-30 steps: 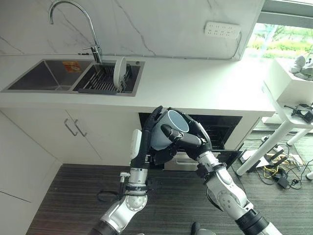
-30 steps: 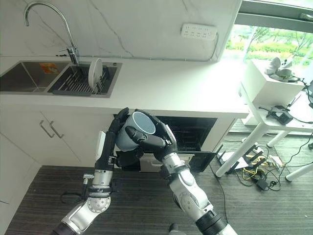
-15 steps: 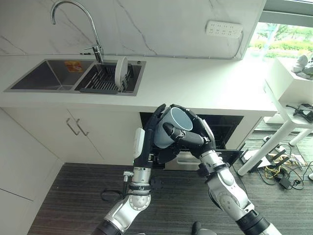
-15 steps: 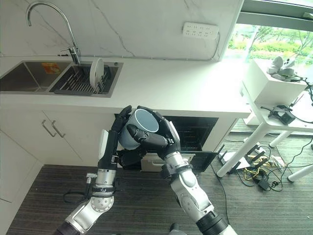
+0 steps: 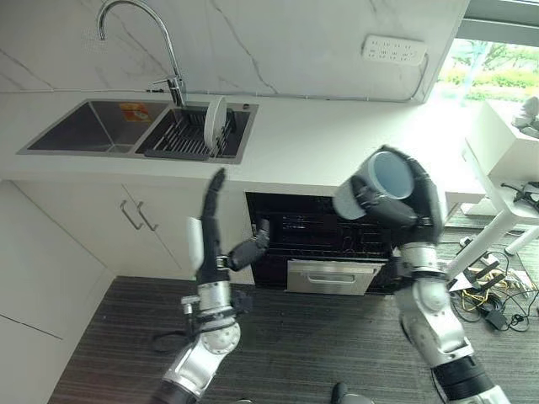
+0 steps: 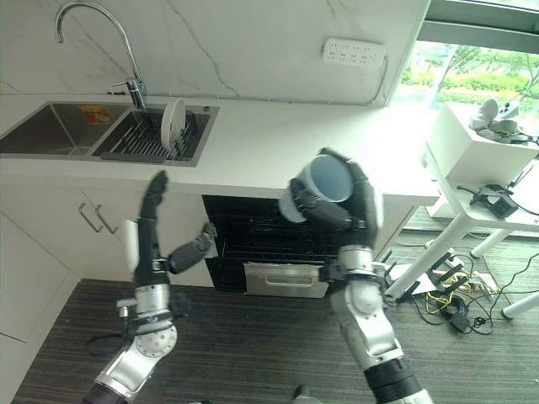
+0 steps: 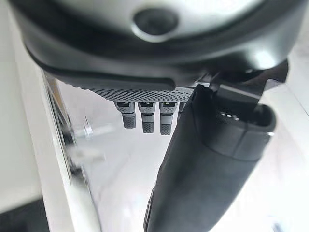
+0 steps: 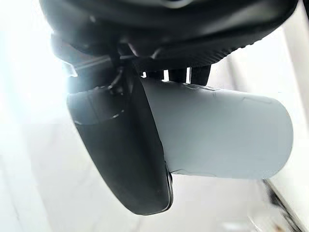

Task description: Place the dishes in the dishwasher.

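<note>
One mug (image 5: 376, 181), pale blue-grey, is held up in the right robot hand (image 5: 402, 207), whose fingers and thumb are curled round its body, with the open mouth turned toward the camera; in the right wrist view the thumb is seen pressed along the mug's side. The mug is carried in the air in front of the desk (image 5: 337, 143) edge, above the open dishwasher (image 5: 324, 240), so nothing is judged to have been loaded yet from what can be seen. The left robot hand (image 5: 212, 220) is raised beside the cabinet doors (image 5: 126, 223), fingers straight and pointing upward, thumb spread out, nothing held. One white plate (image 5: 216, 124) is left standing on edge in the dark drying rack (image 5: 181, 139) set in the right basin of the sink (image 5: 76, 128), beneath the curved tap (image 5: 139, 34); it is judged to be waiting its turn. Inside the dishwasher a wire rack is glimpsed, and a pale drawer front (image 5: 324, 276) sits low at its mouth. The path down from the mug to the rack looks open, though the desk edge is close and would have to be cleared. To the right, a white side table (image 5: 497, 160) and loose cables (image 5: 488, 303) on the floor are noted, well apart from the work.
</note>
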Available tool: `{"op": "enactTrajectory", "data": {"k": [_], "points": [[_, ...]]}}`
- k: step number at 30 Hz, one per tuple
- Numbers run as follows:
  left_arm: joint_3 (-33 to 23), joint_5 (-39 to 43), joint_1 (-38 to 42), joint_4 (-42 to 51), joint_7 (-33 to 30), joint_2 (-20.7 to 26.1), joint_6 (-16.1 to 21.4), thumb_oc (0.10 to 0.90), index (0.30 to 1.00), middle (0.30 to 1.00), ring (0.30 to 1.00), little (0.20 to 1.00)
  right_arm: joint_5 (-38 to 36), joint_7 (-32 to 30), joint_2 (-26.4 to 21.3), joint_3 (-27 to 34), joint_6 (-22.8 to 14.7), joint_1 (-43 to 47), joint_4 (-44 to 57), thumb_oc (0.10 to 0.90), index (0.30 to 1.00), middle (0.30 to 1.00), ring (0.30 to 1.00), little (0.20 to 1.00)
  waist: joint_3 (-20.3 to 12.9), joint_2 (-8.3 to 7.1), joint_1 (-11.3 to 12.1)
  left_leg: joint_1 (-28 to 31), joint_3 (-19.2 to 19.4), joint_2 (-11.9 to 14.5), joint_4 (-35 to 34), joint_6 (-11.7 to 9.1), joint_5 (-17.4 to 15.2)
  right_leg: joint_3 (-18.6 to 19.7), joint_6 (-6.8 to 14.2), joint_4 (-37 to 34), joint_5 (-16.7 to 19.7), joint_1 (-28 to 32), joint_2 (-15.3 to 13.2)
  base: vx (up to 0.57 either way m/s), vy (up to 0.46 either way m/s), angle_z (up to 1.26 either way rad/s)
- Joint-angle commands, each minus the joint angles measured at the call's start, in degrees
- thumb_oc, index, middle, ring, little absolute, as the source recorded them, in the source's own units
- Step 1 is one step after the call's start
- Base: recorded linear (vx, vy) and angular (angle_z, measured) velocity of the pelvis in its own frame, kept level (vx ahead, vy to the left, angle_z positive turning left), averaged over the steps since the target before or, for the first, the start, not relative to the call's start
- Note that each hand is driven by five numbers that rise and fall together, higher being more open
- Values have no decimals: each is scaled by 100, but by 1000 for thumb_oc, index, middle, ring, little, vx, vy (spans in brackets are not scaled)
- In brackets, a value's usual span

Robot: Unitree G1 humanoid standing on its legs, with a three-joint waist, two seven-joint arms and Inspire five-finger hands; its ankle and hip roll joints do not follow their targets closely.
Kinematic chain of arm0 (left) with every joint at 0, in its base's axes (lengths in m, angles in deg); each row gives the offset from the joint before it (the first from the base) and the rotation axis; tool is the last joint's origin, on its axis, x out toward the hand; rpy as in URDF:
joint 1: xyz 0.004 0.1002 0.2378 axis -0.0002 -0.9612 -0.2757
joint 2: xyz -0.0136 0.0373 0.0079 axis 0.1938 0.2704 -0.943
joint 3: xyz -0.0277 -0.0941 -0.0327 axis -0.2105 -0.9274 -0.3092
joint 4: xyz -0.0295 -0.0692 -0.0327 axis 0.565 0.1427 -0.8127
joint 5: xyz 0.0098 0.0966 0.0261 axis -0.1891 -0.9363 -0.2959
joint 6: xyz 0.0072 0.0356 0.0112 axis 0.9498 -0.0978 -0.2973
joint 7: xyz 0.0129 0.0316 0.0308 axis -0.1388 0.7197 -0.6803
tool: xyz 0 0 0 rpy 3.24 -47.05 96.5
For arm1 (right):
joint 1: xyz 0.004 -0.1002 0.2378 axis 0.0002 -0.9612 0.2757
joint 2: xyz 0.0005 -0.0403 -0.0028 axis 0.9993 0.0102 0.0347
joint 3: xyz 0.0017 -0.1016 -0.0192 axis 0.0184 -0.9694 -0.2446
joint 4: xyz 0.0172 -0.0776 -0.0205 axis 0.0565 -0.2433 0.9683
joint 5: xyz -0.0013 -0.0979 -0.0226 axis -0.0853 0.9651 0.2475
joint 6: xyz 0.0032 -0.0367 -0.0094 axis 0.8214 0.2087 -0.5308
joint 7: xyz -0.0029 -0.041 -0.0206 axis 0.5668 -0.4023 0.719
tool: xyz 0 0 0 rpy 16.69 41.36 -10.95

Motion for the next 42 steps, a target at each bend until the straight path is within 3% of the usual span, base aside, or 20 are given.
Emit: {"op": "enactTrajectory", "data": {"k": [1, 10, 18, 23, 34, 35, 38, 42], "points": [[206, -194, 435, 479, -53, 250, 436, 800, 900, 900, 900, 900, 520, 190, -77, 179, -596, 437, 454, 400, 300, 300, 300, 300, -165, -41, 63, -219, -7, -48, 547, 166, -867, -219, 331, 490, -1196, 397, -222, 0, 0, 0], [129, -195, 349, 510, 5, 257, 445, 800, 900, 900, 900, 900, 124, 283, -107, 263, -457, 319, 480, 400, 300, 300, 300, 300, -165, -58, 29, -208, 21, -50, 547, 171, -880, -173, 342, 490, -1186, 378, -217, 0, 0, 0], [130, -182, 334, 414, 100, 271, 123, 800, 900, 900, 900, 900, -596, 515, 63, 230, -470, 240, 436, 400, 300, 300, 300, 300, -159, -42, -15, -201, 61, -37, 547, 175, -873, -130, 339, 490, -1189, 368, -206, 0, 0, 0], [92, -114, 303, 254, 166, 337, -32, 800, 900, 900, 900, 900, -520, 555, 80, 226, -407, 182, 400, 400, 300, 300, 300, 300, -169, -37, -30, -201, 84, -32, 547, 173, -866, -125, 347, 490, -1180, 358, -210, 0, 0, 0], [72, -152, 234, 205, 218, 342, 56, 800, 900, 900, 900, 900, -342, 522, 92, 189, -399, 156, 311, 400, 300, 300, 300, 300, -163, -35, -23, -206, 100, -29, 547, 180, -876, -131, 359, 490, -1185, 351, -220, 0, 0, 0], [-432, 2779, -185, 715, 3228, 439, -562, 800, 900, 900, 900, 900, -1157, 1651, -327, 740, -363, 291, -126, 400, 300, 300, 300, 300, 311, -13, 137, -762, 35, -199, 547, 221, -598, -383, 238, 490, -979, -37, 64, 0, 0, 0], [-431, 2808, -218, 444, 3555, 412, -353, 800, 900, 900, 900, 900, -1143, 1642, -251, 813, -516, 46, 59, 400, 300, 300, 300, 300, 197, -45, 57, -814, 27, -197, 547, 191, -576, -341, 246, 490, -989, -56, 101, 15, -75, 2], [-390, 2601, -279, 372, 3693, 368, -264, 800, 900, 900, 900, 900, -1360, 1971, -234, 1018, -315, -177, 77, 400, 300, 300, 300, 300, 84, -49, -50, -715, 37, -204, 547, 164, -599, -195, 235, 490, -1031, -49, 149, 55, -20, 5]]}}
